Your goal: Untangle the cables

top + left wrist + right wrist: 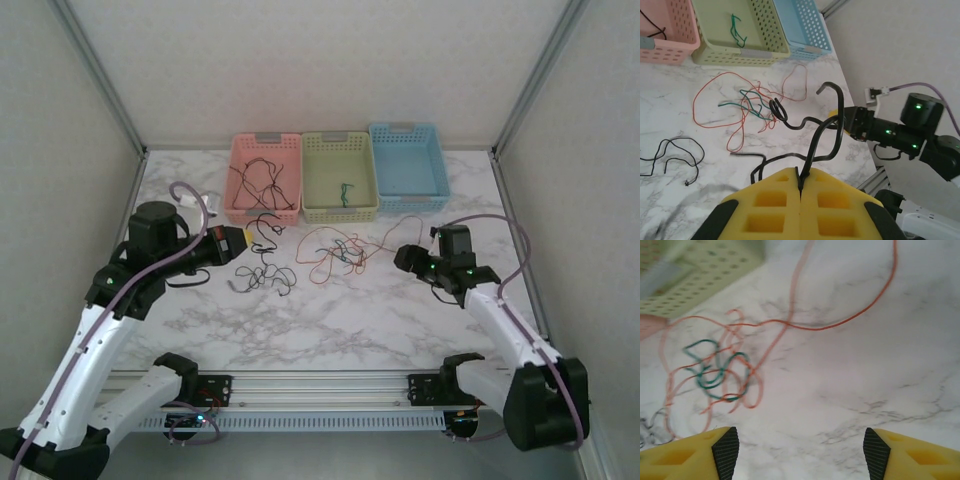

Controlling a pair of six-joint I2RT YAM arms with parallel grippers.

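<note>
Marble-patterned bench (380,320) enclosed by pale walls, seen from above, with three perforated baskets in a row along the far edge: pink basket (240,150) at left, green basket (340,212) in the middle, blue basket (412,202) at right, each touching its neighbour.

Inside the pink basket, several thin black wires (262,180); inside the green basket, one short green wire (345,192).

Just in front of the baskets, on the bare bench, the tangle: an orange cable (815,329) in wide, loose loops, with a green cable (710,382) coiled through its middle and crossing it at several places. To the left of that tangle, apart from it, loose black cables (262,275) lying flat on the bench.

Left hand (800,187) closed, yellow pads pressed together on a black cable (809,155). Cable rising from the pads in stiff bends and a small coil, above the bench and in front of the orange and green tangle as seen from the left wrist.

Right hand (800,450) open, fingers spread wide with bare bench between them, gripping nothing, just to the right of the tangle and pointed towards it. In the overhead view, left hand raised well above the bench and right hand low over it, one on each side of the cables, well apart.
</note>
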